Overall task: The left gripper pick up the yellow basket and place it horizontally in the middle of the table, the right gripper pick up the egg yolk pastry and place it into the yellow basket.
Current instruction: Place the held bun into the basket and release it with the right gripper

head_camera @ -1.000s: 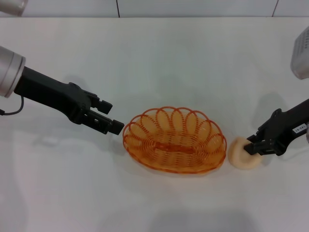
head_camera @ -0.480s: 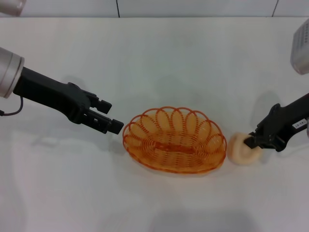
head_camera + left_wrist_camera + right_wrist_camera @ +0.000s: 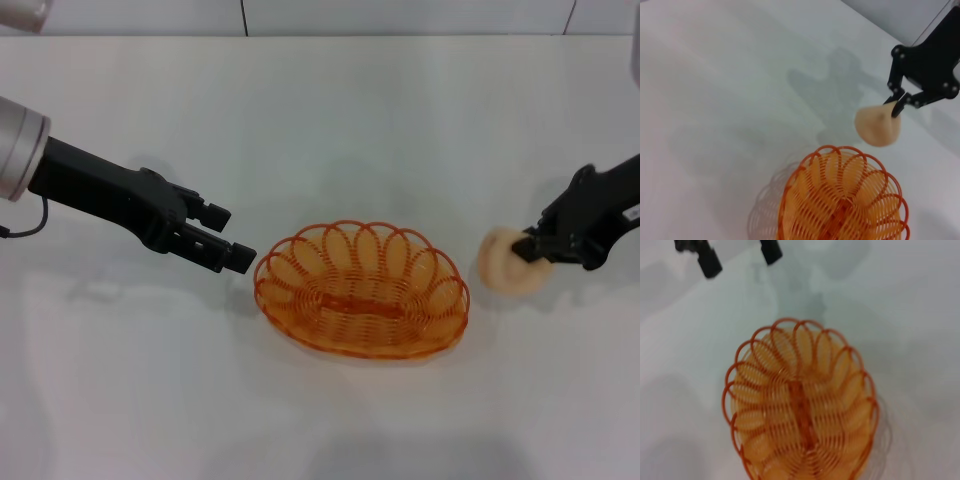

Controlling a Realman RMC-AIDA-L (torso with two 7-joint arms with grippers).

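Black, matte: my right gripper (image 3: 528, 247), fingers closed on the egg yolk pastry (image 3: 508, 262), which I hold clear of the counter (image 3: 330, 120) just off the right end of the yellow basket (image 3: 362, 288). From the left wrist camera the same gripper (image 3: 895, 106) pinches the pastry (image 3: 879, 125) at its upper edge, so the bun hangs tilted below the fingertips.

Step in hand, as I judge it: second half of the task, carrying the pastry to the basket. The basket already lies lengthwise across the middle of the counter, so I count its placement as done.

Next move, as I judge it: travel toward my left until the pastry is over the basket's floor, lower it past the scalloped rim, then release. The grip is near the edge of a soft bun, so I would go gently to avoid shaking it loose or catching the rim.

Item, pastry: small, round, pale cream-beige, matt surface, a fraction of the basket's length.

Item, basket: oval, orange-yellow translucent looped wire, scalloped rim, nothing in it; seen from above on the right wrist camera (image 3: 800, 405) with a central rib along the floor.

Item, left gripper (image 3: 230, 238): black, fingers parted, holding nothing, hovering just beside the basket's left end without touching it. Idle.
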